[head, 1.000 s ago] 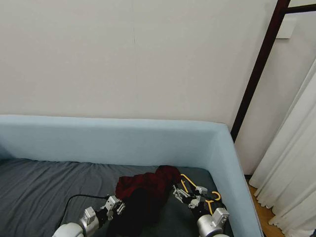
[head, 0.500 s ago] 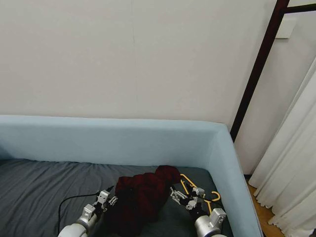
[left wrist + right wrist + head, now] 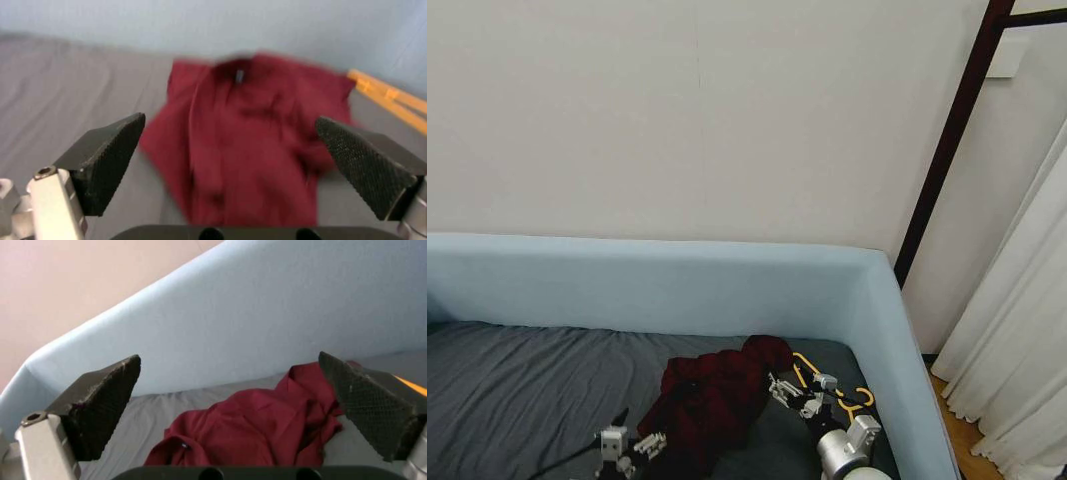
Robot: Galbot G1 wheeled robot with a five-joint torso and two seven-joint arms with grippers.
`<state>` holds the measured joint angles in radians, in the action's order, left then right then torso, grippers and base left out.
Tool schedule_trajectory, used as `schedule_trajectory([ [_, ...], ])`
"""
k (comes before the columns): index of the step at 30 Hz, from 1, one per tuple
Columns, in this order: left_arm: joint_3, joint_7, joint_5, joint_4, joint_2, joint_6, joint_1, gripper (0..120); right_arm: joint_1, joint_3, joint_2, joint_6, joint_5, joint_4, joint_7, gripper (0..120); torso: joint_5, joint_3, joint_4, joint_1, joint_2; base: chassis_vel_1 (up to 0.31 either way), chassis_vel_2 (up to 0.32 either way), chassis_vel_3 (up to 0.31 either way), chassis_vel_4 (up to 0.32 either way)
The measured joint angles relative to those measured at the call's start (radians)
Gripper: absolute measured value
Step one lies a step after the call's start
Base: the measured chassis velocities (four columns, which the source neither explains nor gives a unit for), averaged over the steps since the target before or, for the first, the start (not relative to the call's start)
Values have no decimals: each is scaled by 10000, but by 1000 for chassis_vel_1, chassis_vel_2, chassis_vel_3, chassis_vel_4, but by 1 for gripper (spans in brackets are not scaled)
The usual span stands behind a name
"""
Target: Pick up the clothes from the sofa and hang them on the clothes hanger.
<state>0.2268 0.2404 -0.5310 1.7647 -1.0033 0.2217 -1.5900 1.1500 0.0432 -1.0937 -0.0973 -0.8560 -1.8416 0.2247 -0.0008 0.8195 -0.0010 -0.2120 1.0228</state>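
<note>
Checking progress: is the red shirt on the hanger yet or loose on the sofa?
Loose: shirt crumpled on the sofa, hanger beside it; left gripper and right gripper open near it.

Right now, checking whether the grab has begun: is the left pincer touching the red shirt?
Cannot tell. In the head view the open left pincer sits right beside the shirt, with no plain contact or gap.

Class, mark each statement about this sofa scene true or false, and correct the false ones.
1. The red shirt lies on the grey seat. True.
2. The left gripper is shut on the shirt. False: its jaws stand open, short of it.
3. A yellow hanger lies beside the shirt. True.
4. The sofa back is green. False: it is light blue.
5. The right gripper grips the hanger. False: its jaws stand open, empty.
</note>
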Motion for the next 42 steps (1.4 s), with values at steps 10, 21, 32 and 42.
schedule_trajectory([
  [10,-87,-36,-576,-1157,-696,58,730,100,-8,30,45,3,-19,64,9,100,1,1,-3,0,-1,0,0,0,0],
  [21,-274,-753,-1766,-1760,-1547,-93,1274,97,12,-22,183,5,-71,25,24,100,1,1,-2,-2,-2,0,0,0,0],
  [32,-195,-1072,-2586,-2129,-2128,-385,1554,91,30,-19,151,8,-86,48,54,100,0,1,-1,-2,-1,0,0,0,0],
  [42,-70,-1195,-2676,-2286,-2190,-309,1723,56,117,-63,131,11,-64,83,79,100,1,1,-1,-1,-1,0,0,0,0],
])
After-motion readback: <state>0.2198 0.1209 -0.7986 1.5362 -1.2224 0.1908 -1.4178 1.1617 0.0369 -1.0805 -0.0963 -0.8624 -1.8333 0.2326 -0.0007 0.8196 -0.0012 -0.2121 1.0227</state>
